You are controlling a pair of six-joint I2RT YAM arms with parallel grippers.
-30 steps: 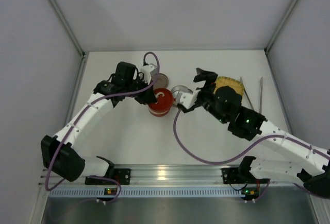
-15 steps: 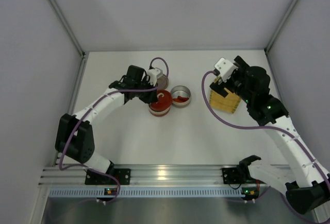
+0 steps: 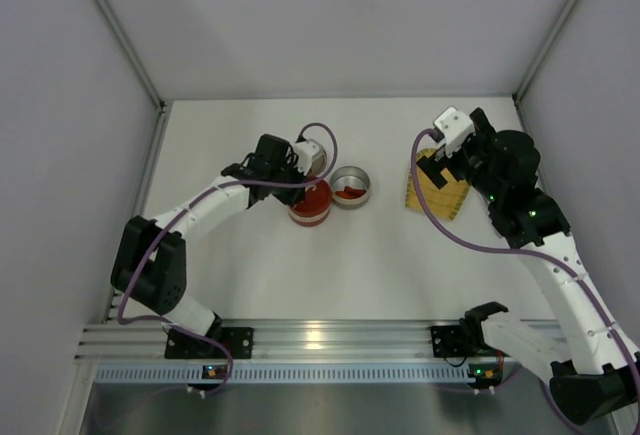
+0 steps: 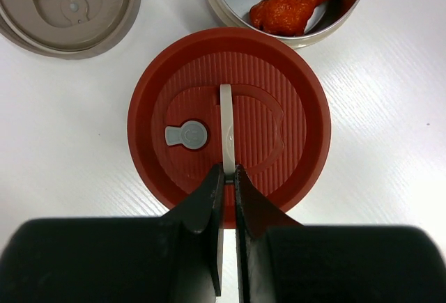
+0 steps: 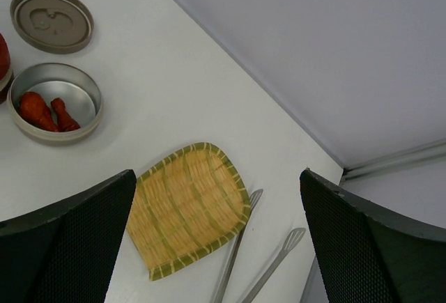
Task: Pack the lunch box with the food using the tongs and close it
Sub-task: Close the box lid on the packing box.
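If the right gripper (image 5: 217,175) comes straight down as it hangs now, fingers spread wide with nothing between them, it could catch the yellow mat (image 5: 187,209) along with the tongs (image 5: 235,253), or instead of them. They lie flat on the table (image 5: 174,87), thin and slick, with their two arms splayed. The nearer arm is just beside the mat's edge, at about 4 o'clock from its middle. A flat pinch may skid off them or shove them away. In the right wrist view they sit low between the fingers, roughly 6 o'clock of the gripper's midpoint, untouched.

The left gripper (image 4: 226,177) is closed on the pale strap (image 4: 226,118) across the red lid (image 4: 167,80). That strap is narrow — an off-centre lift could let it slip, or drag the container under it into the steel tin (image 4: 226,3), which stands just beside the lid at 1 o'clock. The food (image 4: 293,10) — red drumstick-shaped pieces — lies in that tin, well apart from the tongs, at about 10 o'clock from the mat.
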